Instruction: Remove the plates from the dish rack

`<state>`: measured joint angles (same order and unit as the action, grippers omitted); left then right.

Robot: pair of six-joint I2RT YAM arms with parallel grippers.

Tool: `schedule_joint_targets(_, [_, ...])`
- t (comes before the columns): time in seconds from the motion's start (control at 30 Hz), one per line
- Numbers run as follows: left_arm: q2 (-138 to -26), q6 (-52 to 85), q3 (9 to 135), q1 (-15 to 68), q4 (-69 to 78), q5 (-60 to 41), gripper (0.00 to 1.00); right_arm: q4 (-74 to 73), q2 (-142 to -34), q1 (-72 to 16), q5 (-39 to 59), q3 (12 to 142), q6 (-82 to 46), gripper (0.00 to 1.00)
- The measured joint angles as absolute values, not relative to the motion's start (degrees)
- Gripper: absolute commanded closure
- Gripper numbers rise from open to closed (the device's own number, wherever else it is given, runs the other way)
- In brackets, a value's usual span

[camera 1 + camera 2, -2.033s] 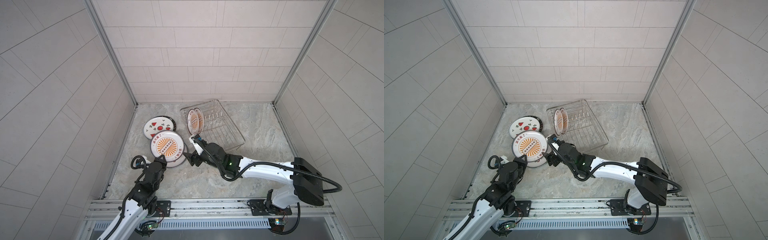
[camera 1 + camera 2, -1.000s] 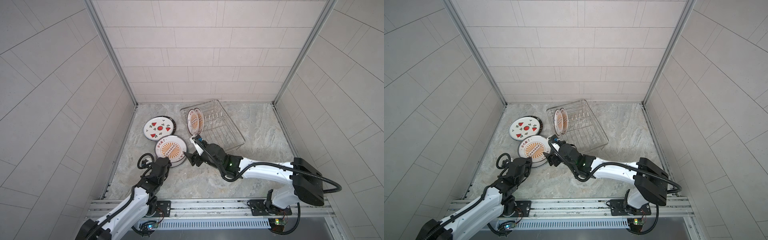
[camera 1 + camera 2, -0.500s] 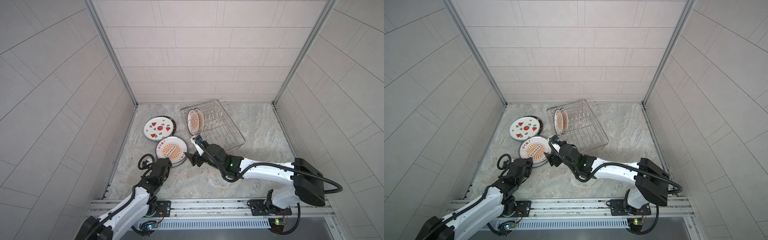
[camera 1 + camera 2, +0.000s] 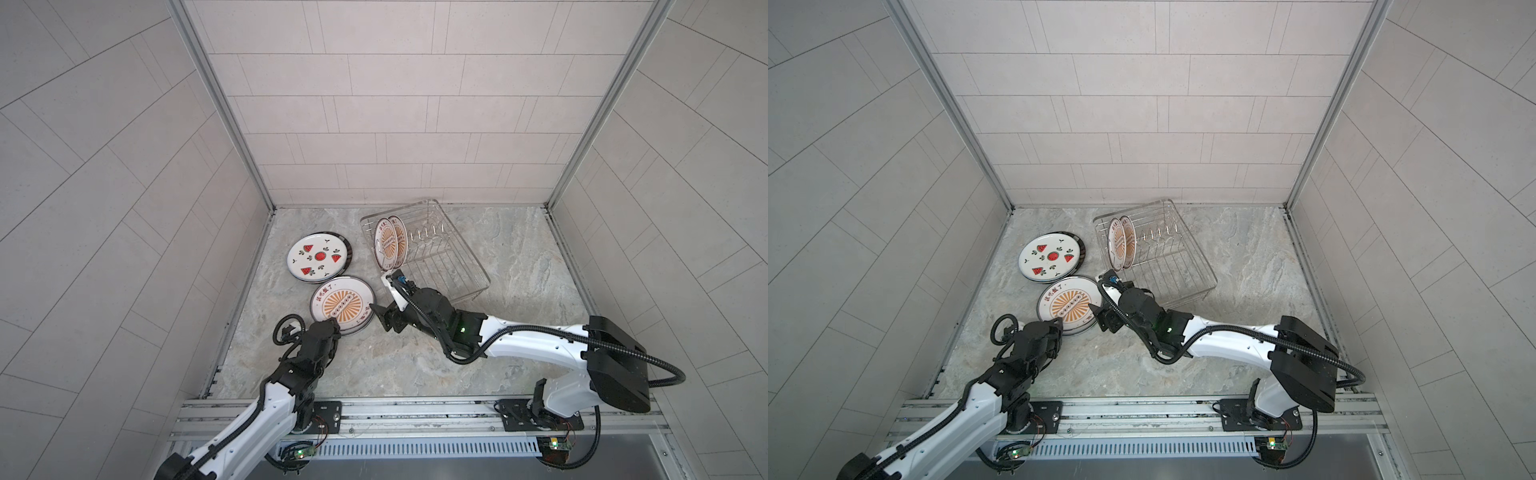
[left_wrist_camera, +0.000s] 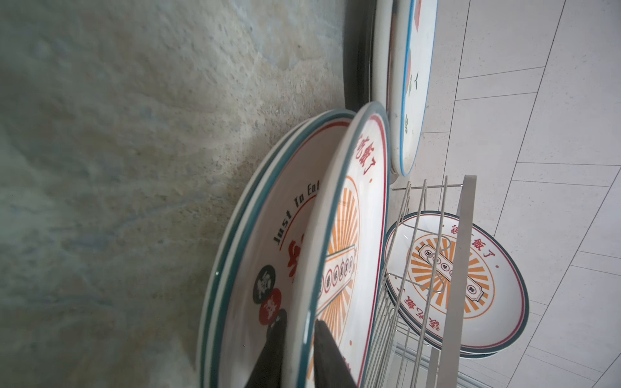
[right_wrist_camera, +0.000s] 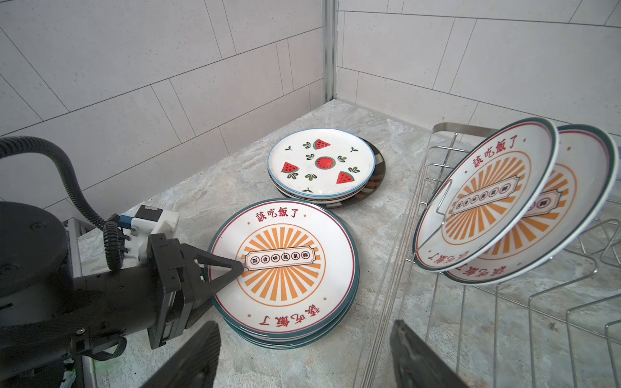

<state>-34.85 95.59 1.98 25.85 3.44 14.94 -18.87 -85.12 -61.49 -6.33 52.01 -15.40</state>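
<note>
**Top sunburst plate**: lies on a stack of like plates at the near left of the worktop, just left of the dish rack. In the left wrist view its near rim sits slightly proud of the plate beneath.

**Left gripper**: at the stack's near edge. Its fingers stand one on either side of that rim, narrowly parted. Whether they pinch the plate or have let go cannot be told.

**Right gripper**: spread wide and empty, low between the stack and the rack.

**Watermelon stack**: flat on the worktop, just beyond the sunburst stack.

**Rack plates**: two sunburst plates leaning together among the prongs at the rack's far-left end.

**Handling note** (a judgement):
- The step in hand looks like the release of the top plate.
- Part the fingers well clear of both faces of the rim before any retreat.
- Draw back low and straight towards the near left, along the arm's own line. That way the under finger slides out without dragging the plate off centre.
- Expect a small drop as the rim settles. Glazed ceramic slides readily, so go slowly.
- Keep the right gripper clear of the stack's right edge.
</note>
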Motion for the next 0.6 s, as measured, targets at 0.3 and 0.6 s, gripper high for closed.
schedule_joint_targets(0.3, [-34.37,95.98,1.54,25.85,2.5,15.49,0.68,-18.85,-85.14,-61.49,-6.5,52.01,-15.42,0.19])
schedule_joint_targets(0.6, [-32.12,95.85,1.54,25.85,1.52,16.82,0.57,-18.83,-85.14,-61.49,-6.83,52.01,-15.42,0.19])
